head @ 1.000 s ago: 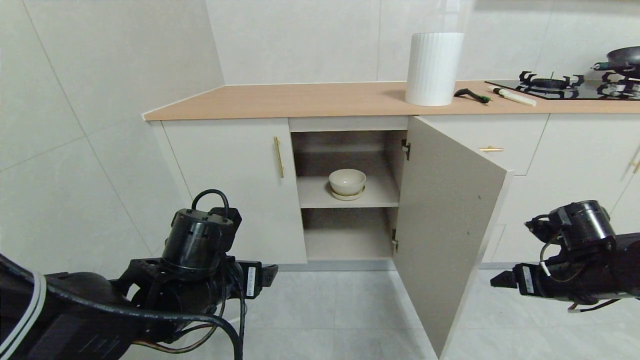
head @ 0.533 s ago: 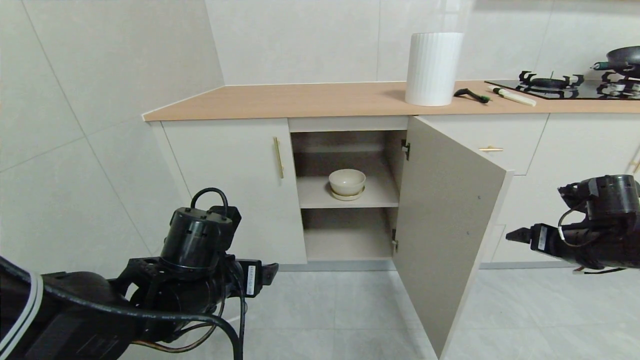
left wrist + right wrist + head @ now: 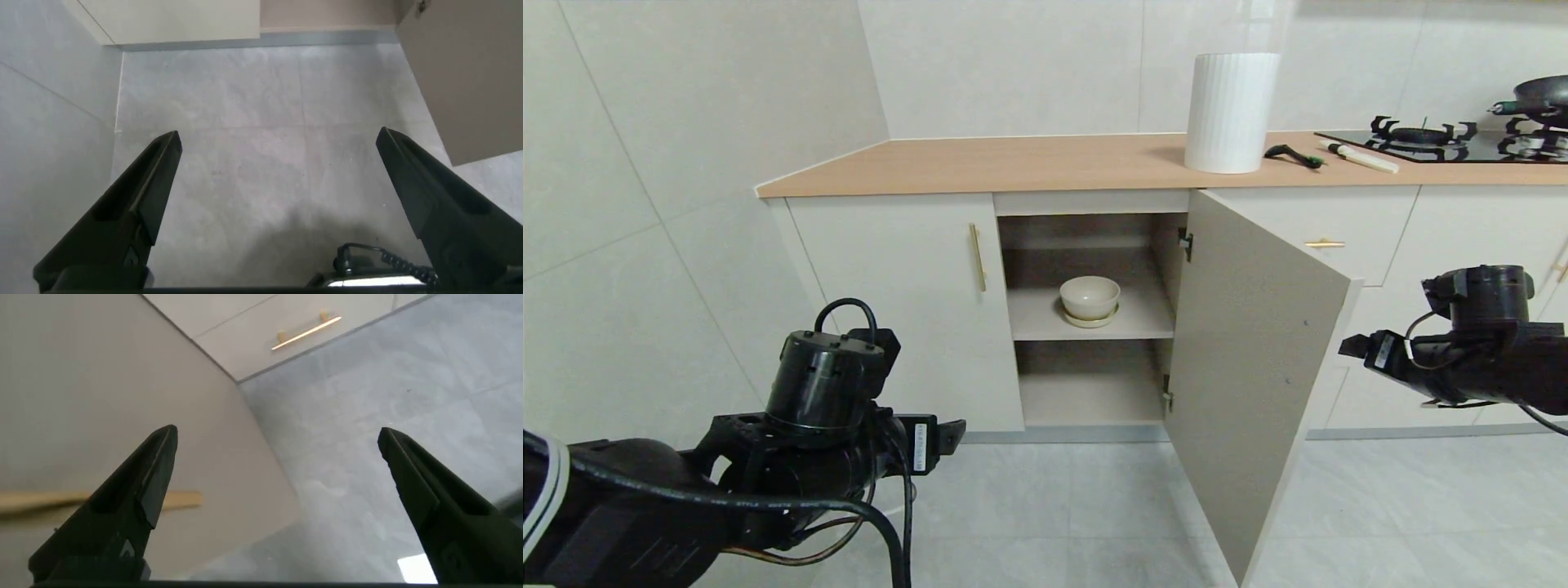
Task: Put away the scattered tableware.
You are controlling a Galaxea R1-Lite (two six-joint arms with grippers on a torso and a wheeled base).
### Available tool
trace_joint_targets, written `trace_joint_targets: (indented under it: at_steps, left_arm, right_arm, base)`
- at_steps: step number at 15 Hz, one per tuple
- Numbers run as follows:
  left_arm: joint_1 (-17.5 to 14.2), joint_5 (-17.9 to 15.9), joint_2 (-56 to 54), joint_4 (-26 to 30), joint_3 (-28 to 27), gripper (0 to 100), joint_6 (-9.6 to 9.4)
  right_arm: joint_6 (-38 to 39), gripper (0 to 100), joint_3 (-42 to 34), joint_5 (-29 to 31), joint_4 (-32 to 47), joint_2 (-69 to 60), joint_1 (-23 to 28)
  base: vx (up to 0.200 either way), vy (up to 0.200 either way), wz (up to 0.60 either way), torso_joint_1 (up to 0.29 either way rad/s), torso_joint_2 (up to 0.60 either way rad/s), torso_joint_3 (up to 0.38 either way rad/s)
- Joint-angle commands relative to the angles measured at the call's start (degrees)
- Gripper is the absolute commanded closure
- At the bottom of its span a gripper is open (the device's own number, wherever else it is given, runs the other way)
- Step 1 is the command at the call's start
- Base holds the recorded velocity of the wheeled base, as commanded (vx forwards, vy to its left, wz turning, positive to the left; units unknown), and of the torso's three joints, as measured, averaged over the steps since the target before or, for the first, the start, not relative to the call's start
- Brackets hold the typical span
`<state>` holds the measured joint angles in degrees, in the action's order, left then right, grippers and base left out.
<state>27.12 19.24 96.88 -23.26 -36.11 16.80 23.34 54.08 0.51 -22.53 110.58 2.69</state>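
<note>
Tableware already on the shelf: a pale bowl (image 3: 1089,296) sits upright on a small plate (image 3: 1089,320) on the upper shelf (image 3: 1143,314) of an open cabinet (image 3: 1086,202) beneath a wood-topped counter (image 3: 1013,163); the lower shelf (image 3: 1086,396) lies below it. The cabinet's door (image 3: 1250,359) stands swung wide to the robot's right. The left pincer (image 3: 278,143) hangs low over the grey tiled floor (image 3: 1094,498), in front of the closed left-hand door (image 3: 907,310), its two dark fingers spread wide and gripping nothing. The right pincer (image 3: 278,437) is held at mid-height just beside the open door's free edge, fingers likewise spread apart and empty; whether it touches the door cannot be told. On the counter, a ribbed white canister (image 3: 1231,112) stands upright above the cabinet's hinge side, with a dark-handled tool (image 3: 1294,154) and a pale stick-shaped utensil (image 3: 1360,157) lying just beside it. Farther right along the counter is a gas hob (image 3: 1445,139) with a dark pan (image 3: 1539,90) on one burner.
</note>
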Motion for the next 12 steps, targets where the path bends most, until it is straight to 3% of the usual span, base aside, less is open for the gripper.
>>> trace_joint_targets:
  at_steps: [1,9,12]
  left_arm:
    - [-0.4,-0.1,-0.2,0.0,-0.5,0,0.08]
    - [-1.4,0.0,-0.6,0.0,-1.3,0,0.34]
    - [-1.4,0.0,-2.0,-0.6,-0.9,0,0.16]
  right_arm:
    - [0.4,0,2.3,-0.3,-0.7,4.1,-3.0]
    - [0.4,0,9.1,0.1,-1.3,8.1,-21.7]
    - [0.4,0,15.4,0.4,-1.1,12.4,-27.2]
  base:
    - [0.000,0.000,0.00,0.000,0.00,0.000]
    - [0.000,0.000,0.00,0.000,0.00,0.000]
    - [0.000,0.000,0.00,0.000,0.00,0.000]
